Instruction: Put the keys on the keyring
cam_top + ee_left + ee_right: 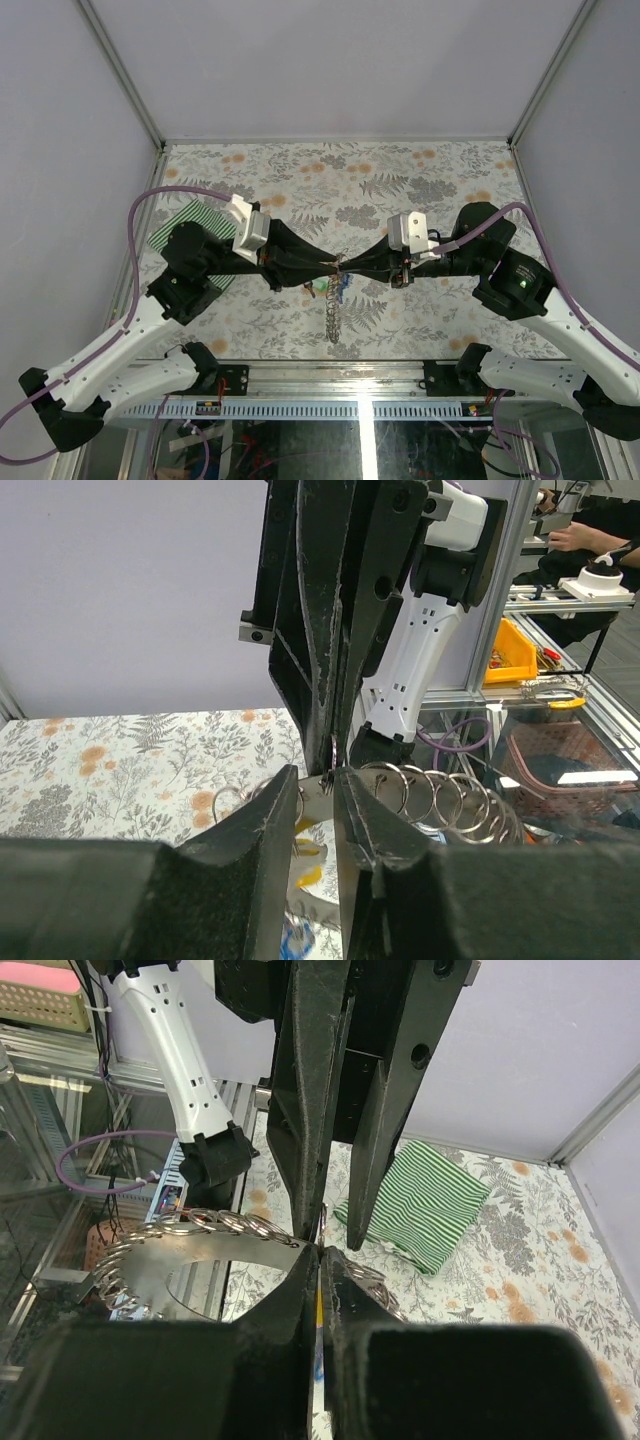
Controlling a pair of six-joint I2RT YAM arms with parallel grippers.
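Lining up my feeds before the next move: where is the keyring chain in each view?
Top: the chain is a vertical strand at centre.
Left wrist: its rings coil right of centre.
Right wrist: its rings coil left of centre.
Shared landmark: the flowered table cover.

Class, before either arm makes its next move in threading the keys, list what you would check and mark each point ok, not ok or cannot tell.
1. Right end effector shut on the keyring: ok.
2. Left end effector meets the right one tip to tip: ok.
3. Left jaws gripping a key: cannot tell; a narrow gap shows between them.
4. Keyring strand lies apart from the striped cloth: ok.
5. Keys threaded onto the ring: cannot tell; they sit by the grip but are too small to judge.
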